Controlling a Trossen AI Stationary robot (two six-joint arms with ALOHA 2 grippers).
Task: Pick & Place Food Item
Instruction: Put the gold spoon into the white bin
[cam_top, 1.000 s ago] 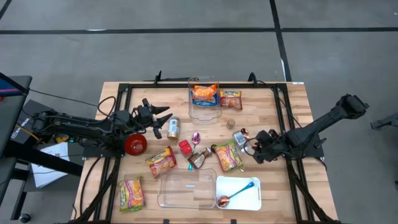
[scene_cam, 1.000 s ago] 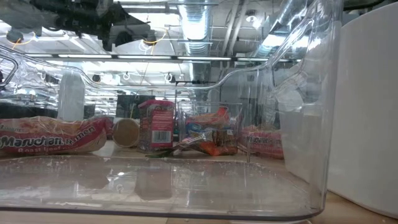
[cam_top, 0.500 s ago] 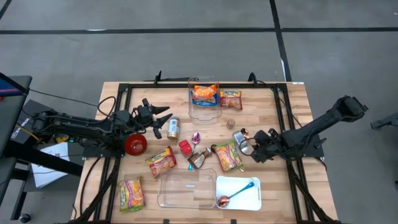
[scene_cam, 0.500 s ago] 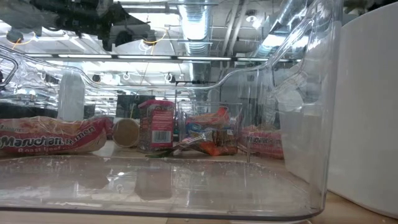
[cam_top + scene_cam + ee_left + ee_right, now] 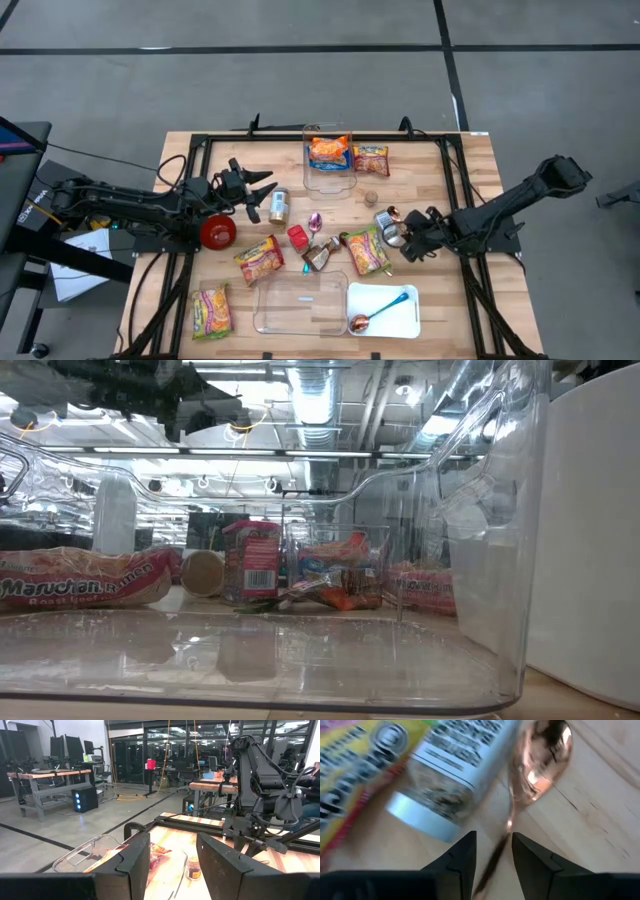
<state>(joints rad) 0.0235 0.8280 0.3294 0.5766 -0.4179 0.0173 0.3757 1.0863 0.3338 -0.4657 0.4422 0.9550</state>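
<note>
Right end effector [image 5: 405, 243] is seen low at the worktop [image 5: 470, 170], centre right of the high view, fingers slightly apart astride a copper spoon [image 5: 540, 760] handle, nothing clamped. Just beside the spoon a small jar [image 5: 455, 775] is lying against a yellow food packet [image 5: 366, 250]. Left end effector [image 5: 262, 190] is held apart, empty, left of a can [image 5: 279, 206].

1. The left arm reaches in from the table's left side, held well above it and nearly level.
2. The left gripper [image 5: 262, 190] hovers with its fingers [image 5: 131, 862] spread apart, nothing between them.
3. The right arm slants down from the right edge toward the table's middle.
4. The right gripper [image 5: 408, 243] sits low at the tabletop, its fingers [image 5: 462, 855] parted by a narrow gap.
</note>
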